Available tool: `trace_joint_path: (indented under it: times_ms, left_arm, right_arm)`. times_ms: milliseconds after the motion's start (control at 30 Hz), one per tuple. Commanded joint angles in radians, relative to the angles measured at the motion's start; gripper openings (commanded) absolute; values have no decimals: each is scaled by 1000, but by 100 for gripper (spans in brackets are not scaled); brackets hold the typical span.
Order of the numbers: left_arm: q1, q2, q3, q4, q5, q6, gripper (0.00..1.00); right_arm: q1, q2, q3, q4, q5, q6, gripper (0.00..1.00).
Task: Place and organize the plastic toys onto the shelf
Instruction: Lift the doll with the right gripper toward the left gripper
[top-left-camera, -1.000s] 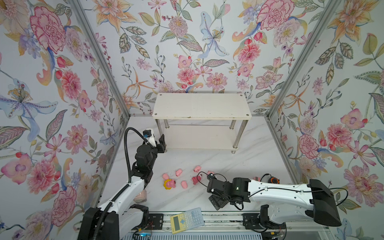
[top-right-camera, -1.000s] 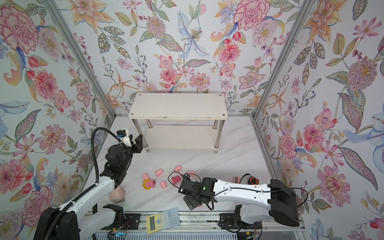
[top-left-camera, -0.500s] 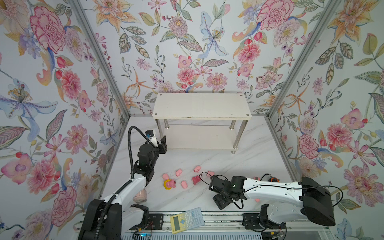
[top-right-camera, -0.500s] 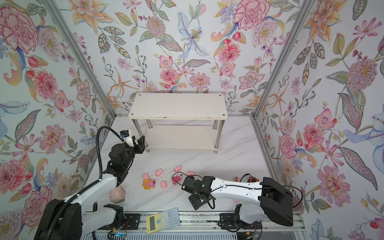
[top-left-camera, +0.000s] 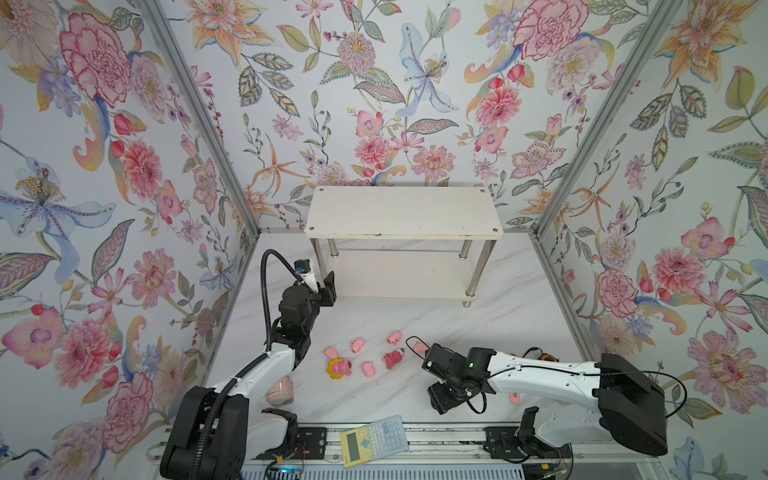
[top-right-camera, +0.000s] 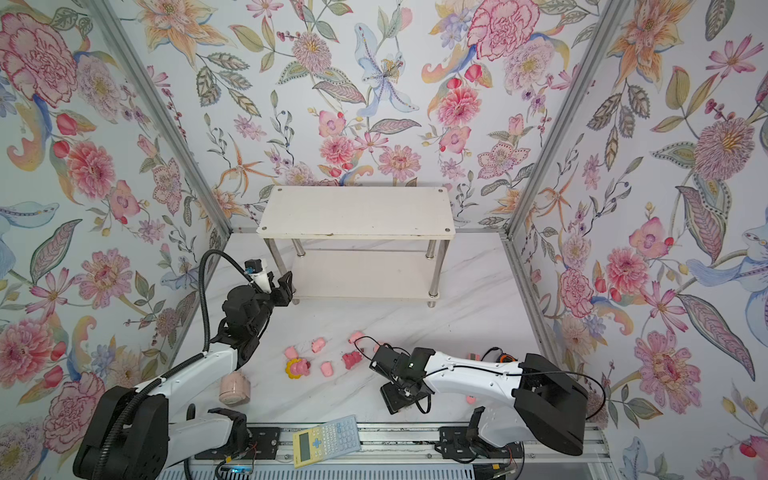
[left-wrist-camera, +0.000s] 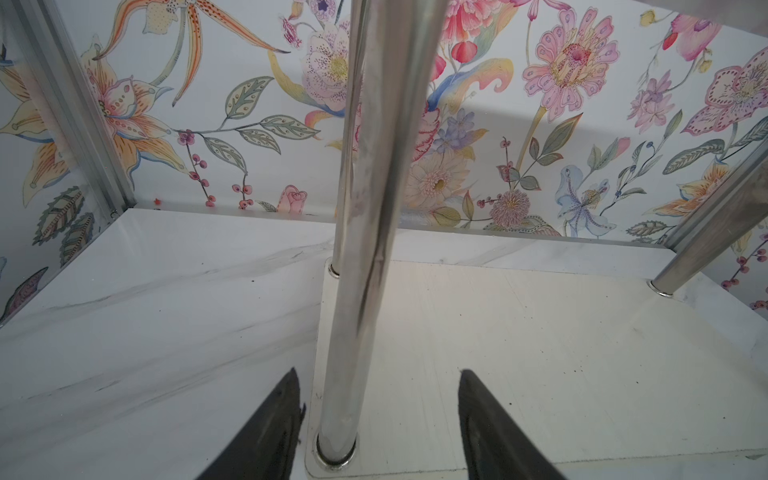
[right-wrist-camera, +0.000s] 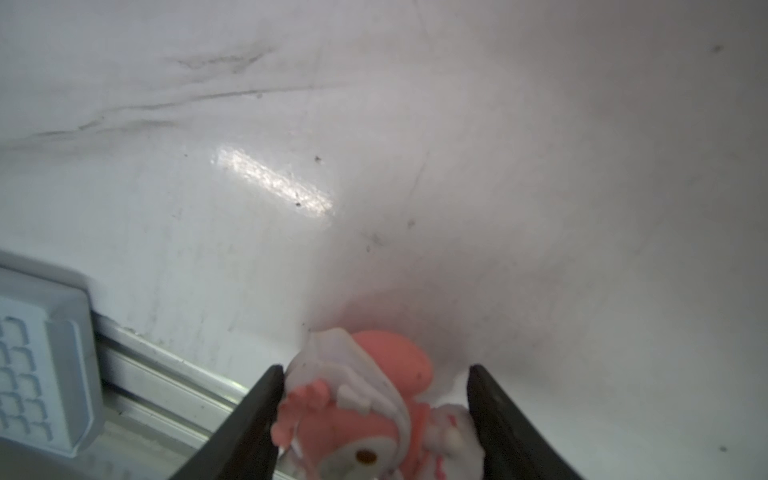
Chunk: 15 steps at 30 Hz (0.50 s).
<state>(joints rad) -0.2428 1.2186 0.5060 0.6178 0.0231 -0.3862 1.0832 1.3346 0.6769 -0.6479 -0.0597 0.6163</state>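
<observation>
Pink-and-white toy (right-wrist-camera: 374, 399) sits on the table (right-wrist-camera: 374, 166) between the right jaws, touching both, left jaws open short of a shelf leg (left-wrist-camera: 353, 249): an off-centre pinch could squirt that rounded body free!

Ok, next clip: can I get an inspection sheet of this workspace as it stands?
Surface: white marble-look tabletop, no spills seen.
Job's things: white two-tier shelf shows no toys; pink pigs, yellow-maned toy, dark red bear loose on tabletop.
Clutter: calculator on front rail; pink round container under left arm.
End effectors: left end effector open short of a shelf leg; right end effector flanks round pink-and-white toy, grip unconfirmed.
Cables: black hose arches over left arm; thin cable loops near pigs.
Surroundings: floral walls.
</observation>
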Motion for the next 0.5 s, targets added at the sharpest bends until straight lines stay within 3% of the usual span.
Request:
trace_joint_path:
  times_ms: [0,300,467]
  left_arm:
    - [-9,25,29,38,26,-17,62]
    - [-23,74,63,50,59,-17,62]
    - [-41,82,63,80,126,-6,65]
  right_arm:
    - [-71,-40,-50,103,0,30,46]
    - [-341,-196,-103,354,-182,36,43]
    - [-460,-207,-97,516,-293,60,35]
